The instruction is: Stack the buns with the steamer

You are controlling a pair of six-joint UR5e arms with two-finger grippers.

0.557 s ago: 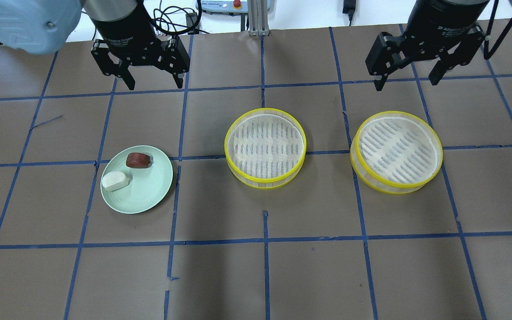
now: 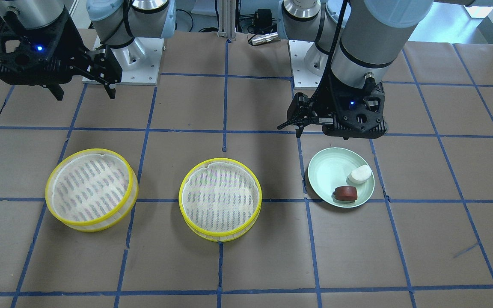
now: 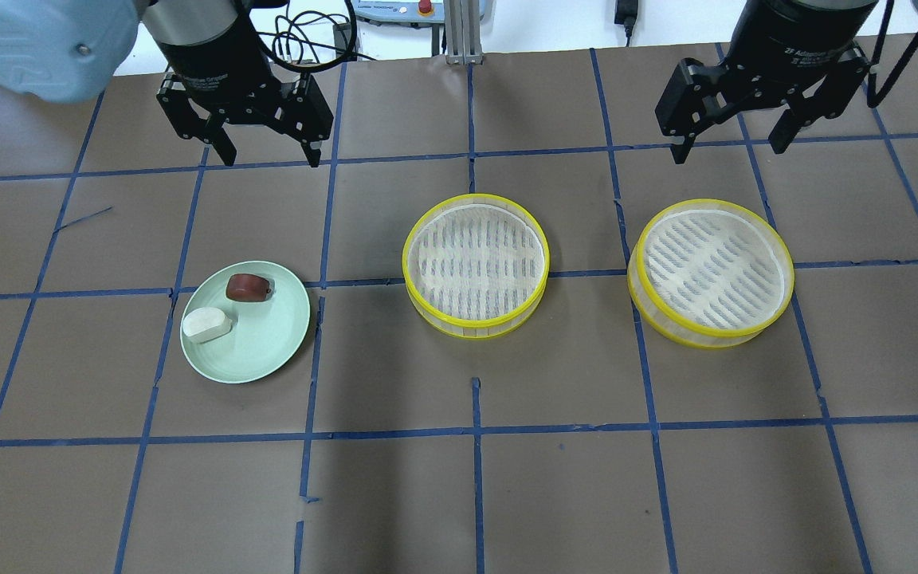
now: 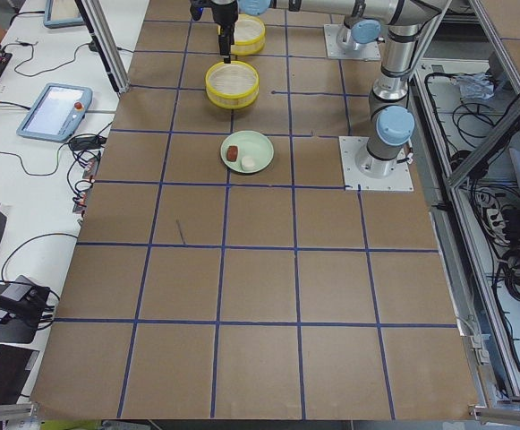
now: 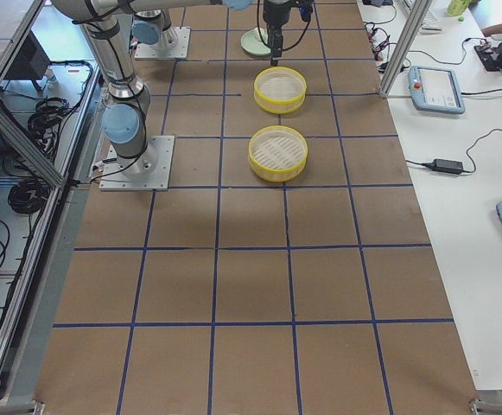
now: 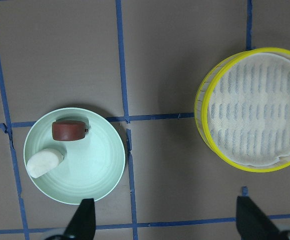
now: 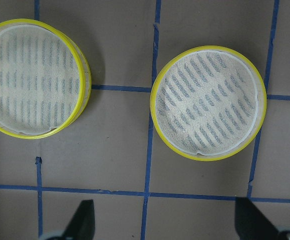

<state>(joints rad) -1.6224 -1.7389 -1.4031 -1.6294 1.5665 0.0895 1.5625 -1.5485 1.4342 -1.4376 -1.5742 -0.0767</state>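
Overhead exterior view shows the task at its very beginning, as I judge it. The white bun (image 3: pixel 205 324) and the reddish-brown bun (image 3: pixel 248 287) lie close together on the pale green plate (image 3: pixel 268 347), at the robot's left side. The middle steamer basket (image 3: pixel 475 267) and the outer steamer basket (image 3: pixel 710 271) stand apart on the table (image 3: pixel 459 494), and both are empty.

The step in hand seems to be the approach to the first bun. The next move probably calls for the left gripper (image 3: pixel 272 155) to travel forward over the plate and descend on one bun. It should close gently, because the buns are small and rounded. Then it can carry the bun to the middle basket.

The left gripper is spread wide, holds nothing and touches nothing. In the left wrist view its fingers (image 6: pixel 85 222) hang above the near edge of the plate. The right gripper (image 3: pixel 728 150) is also spread wide and empty, behind the outer basket.
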